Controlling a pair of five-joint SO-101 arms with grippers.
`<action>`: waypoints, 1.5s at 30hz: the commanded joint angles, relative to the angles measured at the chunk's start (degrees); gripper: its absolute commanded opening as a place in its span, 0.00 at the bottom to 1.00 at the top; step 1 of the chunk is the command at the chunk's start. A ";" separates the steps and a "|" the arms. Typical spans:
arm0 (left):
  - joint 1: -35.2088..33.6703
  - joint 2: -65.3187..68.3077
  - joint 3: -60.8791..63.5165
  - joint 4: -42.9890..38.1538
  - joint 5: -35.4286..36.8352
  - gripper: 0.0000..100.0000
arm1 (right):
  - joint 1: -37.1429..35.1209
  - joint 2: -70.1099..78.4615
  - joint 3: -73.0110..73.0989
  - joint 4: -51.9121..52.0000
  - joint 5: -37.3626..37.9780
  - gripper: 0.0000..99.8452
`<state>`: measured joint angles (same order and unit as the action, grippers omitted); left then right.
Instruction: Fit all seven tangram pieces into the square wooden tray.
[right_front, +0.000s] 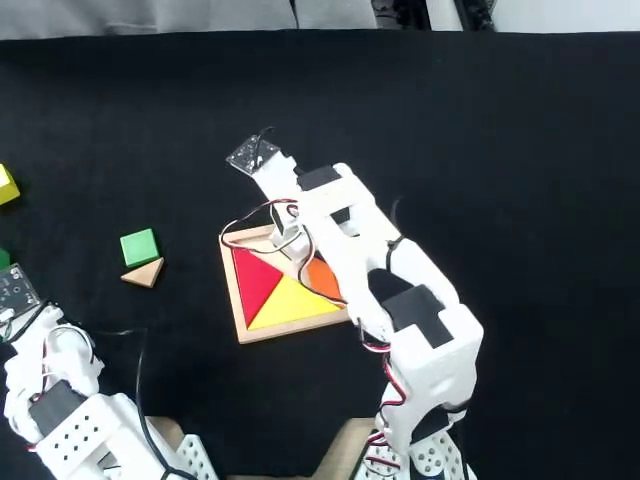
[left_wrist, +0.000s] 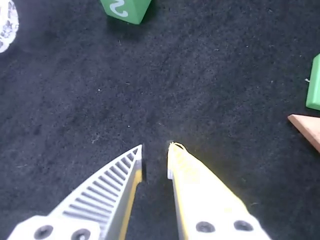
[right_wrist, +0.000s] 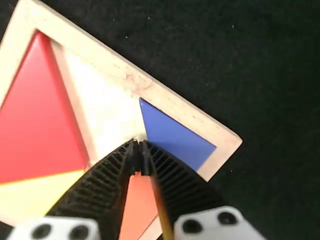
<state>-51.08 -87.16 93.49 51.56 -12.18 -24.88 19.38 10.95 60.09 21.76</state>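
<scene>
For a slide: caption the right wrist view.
Right gripper, shut, over square wooden tray between its red triangle and blue piece.

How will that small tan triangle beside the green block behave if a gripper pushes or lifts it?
The tan triangle looks flat and rigid, likely wood, so it should slide, not roll or tip. The green block sits right beside it, so a push that way may shove both.

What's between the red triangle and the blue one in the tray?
Just bare tray wood, an unfilled gap, seen in the right wrist view.
</scene>
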 joint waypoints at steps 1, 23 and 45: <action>0.66 -0.53 -0.48 -0.97 -0.62 0.10 | 1.14 -3.74 -0.48 -0.26 -0.35 0.01; 11.21 0.09 -15.96 12.84 -0.70 0.10 | 1.49 -24.75 10.15 -1.85 -0.53 0.01; 25.89 42.29 -60.18 29.19 1.23 0.16 | 6.33 -29.05 17.36 -9.41 -6.59 0.01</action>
<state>-26.55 -53.85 40.57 79.08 -15.08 -20.57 -6.37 28.62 51.74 15.60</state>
